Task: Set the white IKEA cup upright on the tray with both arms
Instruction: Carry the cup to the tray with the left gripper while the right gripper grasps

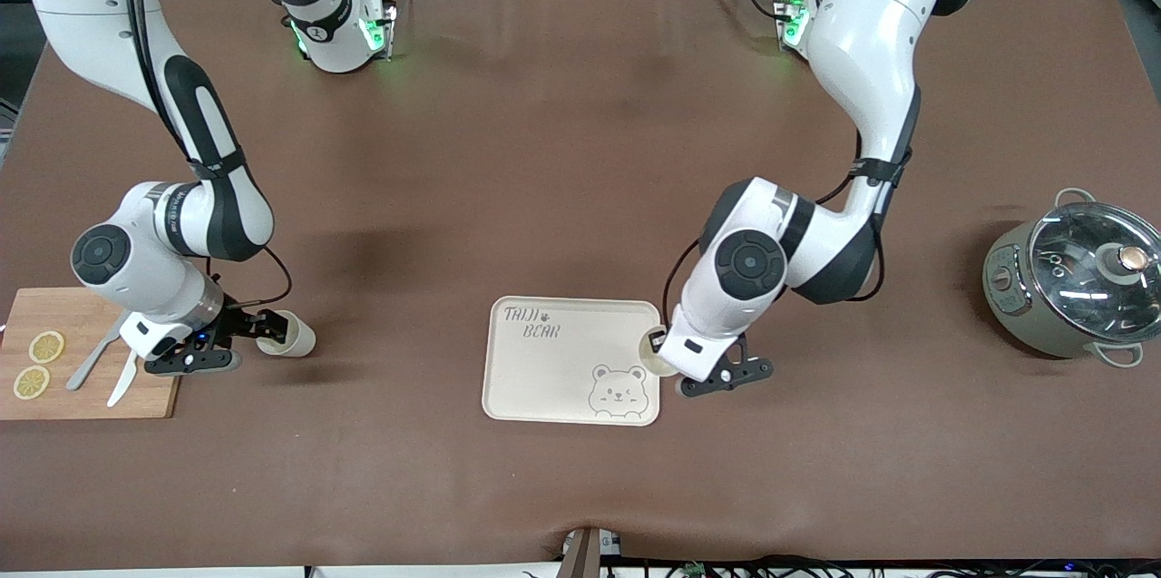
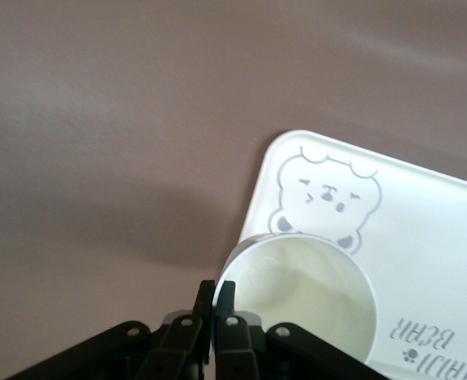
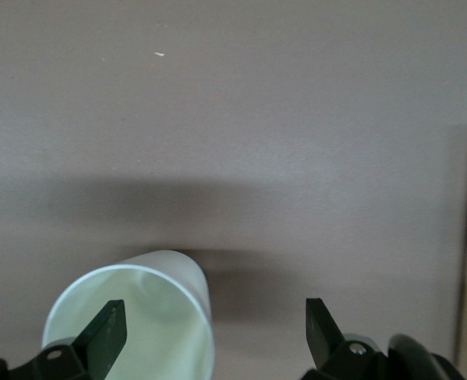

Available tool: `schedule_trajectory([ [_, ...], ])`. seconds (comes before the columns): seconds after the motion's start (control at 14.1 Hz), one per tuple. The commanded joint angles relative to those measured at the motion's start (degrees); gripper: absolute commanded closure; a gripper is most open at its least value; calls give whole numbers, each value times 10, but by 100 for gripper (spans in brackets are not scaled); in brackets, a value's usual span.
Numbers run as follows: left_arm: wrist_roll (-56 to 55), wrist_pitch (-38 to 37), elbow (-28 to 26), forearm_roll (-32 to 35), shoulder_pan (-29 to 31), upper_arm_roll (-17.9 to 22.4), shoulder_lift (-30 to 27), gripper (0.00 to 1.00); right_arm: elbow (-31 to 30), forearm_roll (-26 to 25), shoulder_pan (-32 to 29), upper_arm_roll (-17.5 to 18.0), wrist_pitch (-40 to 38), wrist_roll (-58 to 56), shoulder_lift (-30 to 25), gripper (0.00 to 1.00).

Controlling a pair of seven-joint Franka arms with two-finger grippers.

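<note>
A white cup [image 1: 655, 360] [image 2: 313, 301] is held at the edge of the cream tray [image 1: 544, 369] [image 2: 439, 229], by the bear drawing, on the side toward the left arm's end. Its mouth faces up toward the wrist. My left gripper [image 1: 659, 347] [image 2: 218, 290] is shut on its rim, one finger inside and one outside. I cannot tell whether this cup rests on the tray. A second white cup [image 1: 290, 336] [image 3: 138, 317] stands upright on the table beside the cutting board. My right gripper [image 1: 265, 326] [image 3: 214, 332] is open at its mouth, one finger in front of the opening.
A wooden cutting board [image 1: 91, 396] with two lemon slices [image 1: 38, 364], a knife and a fork lies at the right arm's end. A grey-green pot with a glass lid [image 1: 1079, 283] stands at the left arm's end. Brown table surface surrounds the tray.
</note>
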Motion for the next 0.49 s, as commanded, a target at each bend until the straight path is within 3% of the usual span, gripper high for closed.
schedule_trajectory([
  [0.0,-38,20,30,1,-25,15,22,100,-1,20,2,2,8,-5,6,0],
  [0.42,-81,76,29,1,-67,35,50,100,6,28,-13,2,9,-35,15,0],
])
